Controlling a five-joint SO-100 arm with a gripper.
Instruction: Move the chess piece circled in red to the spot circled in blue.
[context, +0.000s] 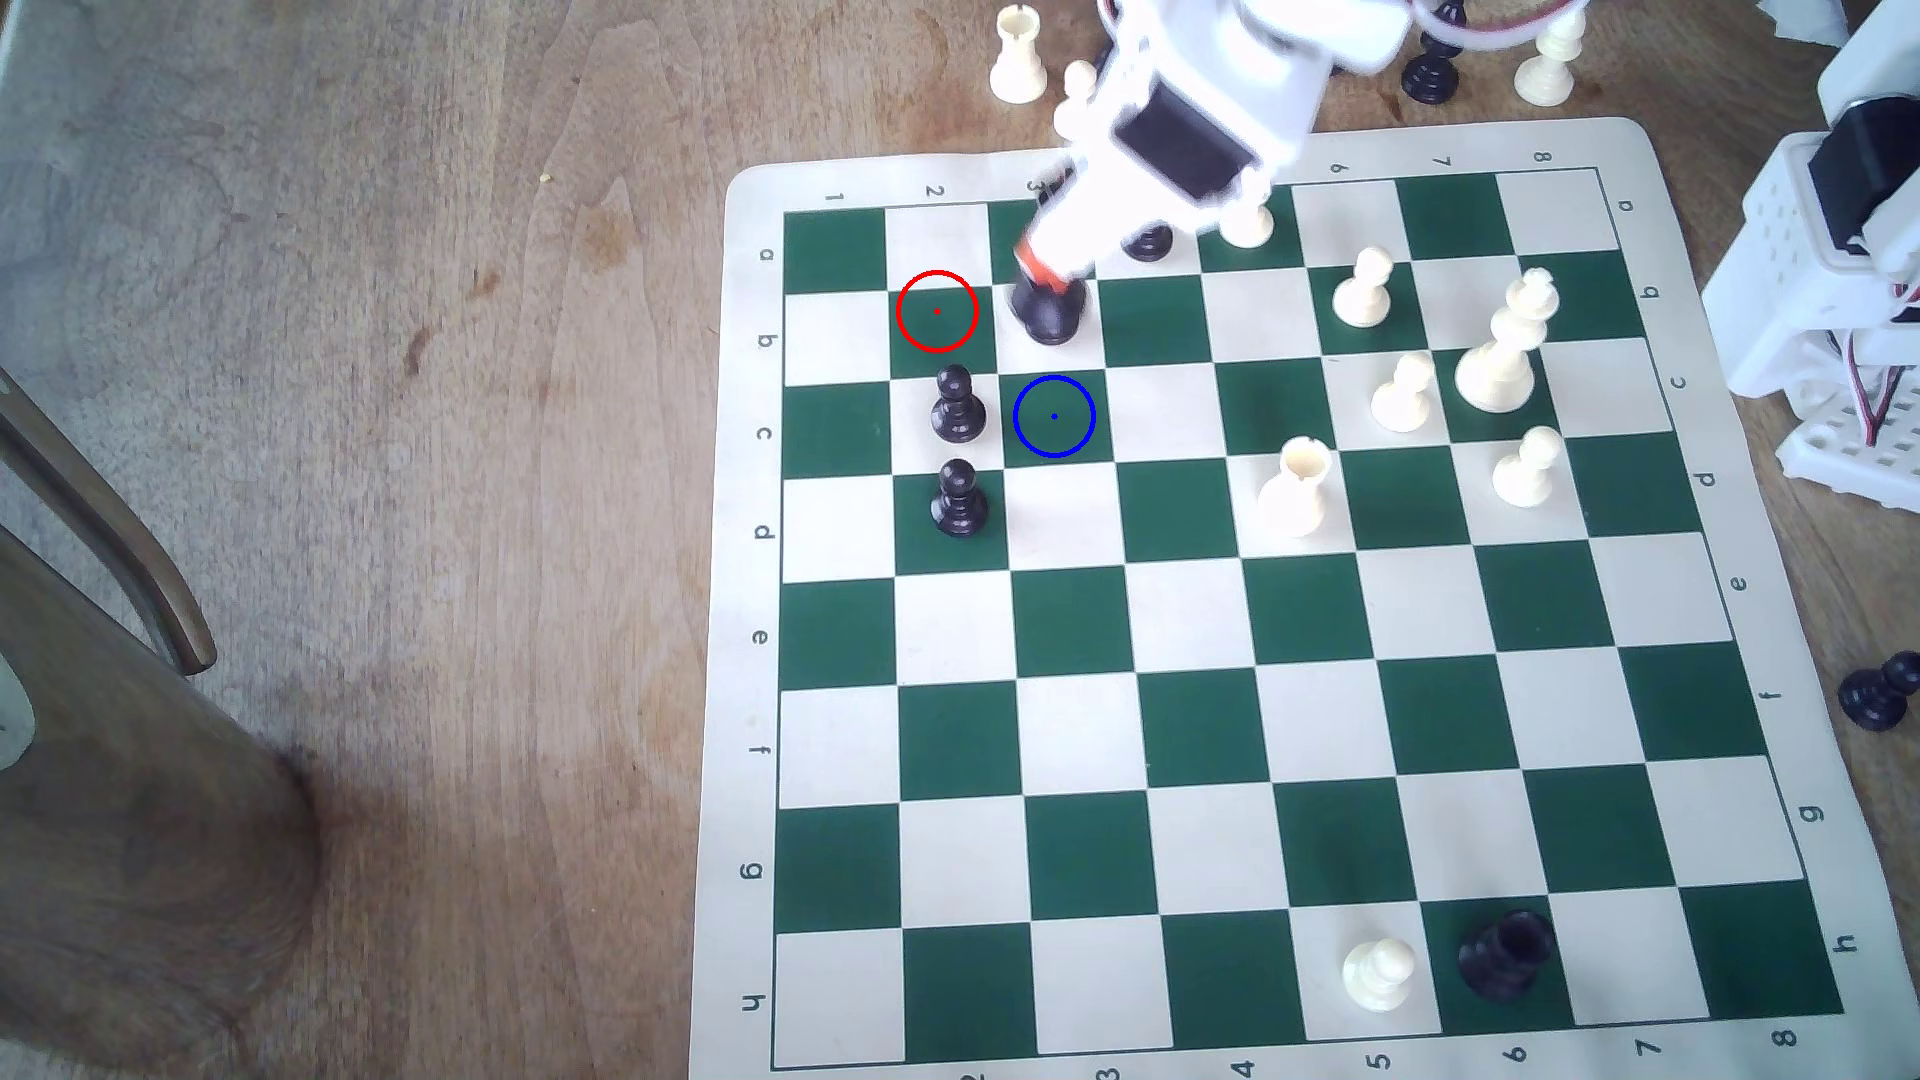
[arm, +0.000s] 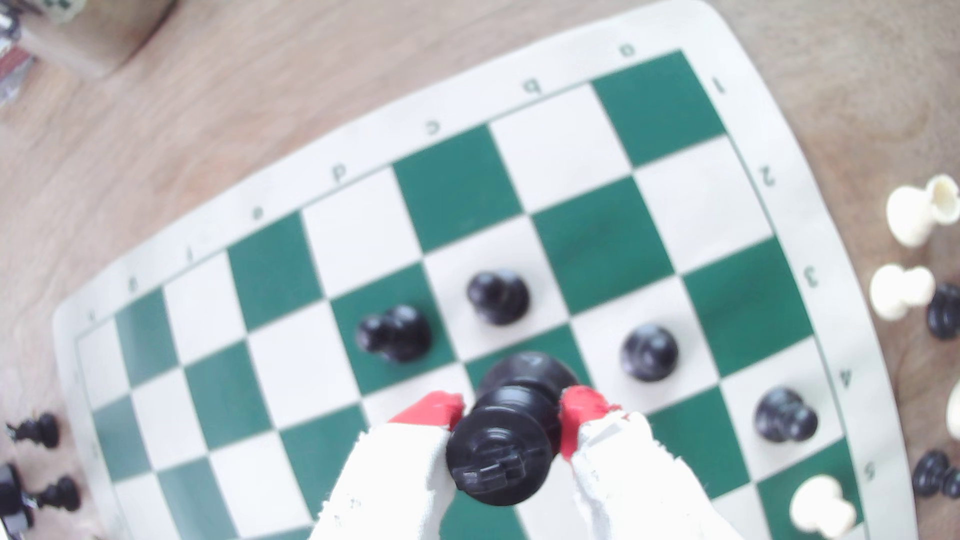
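Observation:
The tall black chess piece (context: 1049, 312) hangs in my gripper (context: 1039, 268), which is shut on its neck. In the exterior view its wide base shows over the white square just beyond the blue-ringed green spot (context: 1054, 416). The red-ringed green square (context: 937, 311), one square to the exterior view's left, holds nothing. In the wrist view the red fingertips (arm: 582, 407) clamp the piece (arm: 498, 457) below its broad head, and its base looks out over a green square. Whether the base touches the board (context: 1704, 582) I cannot tell.
Two black pawns (context: 956, 410) (context: 958, 504) stand just left of the spot in the exterior view. Another black pawn (arm: 649, 353) is close beside the held piece. White pieces (context: 1496, 353) cluster at the board's right, a black rook (context: 1507, 950) sits near the front, and the arm's base (context: 1829, 291) stands at the right.

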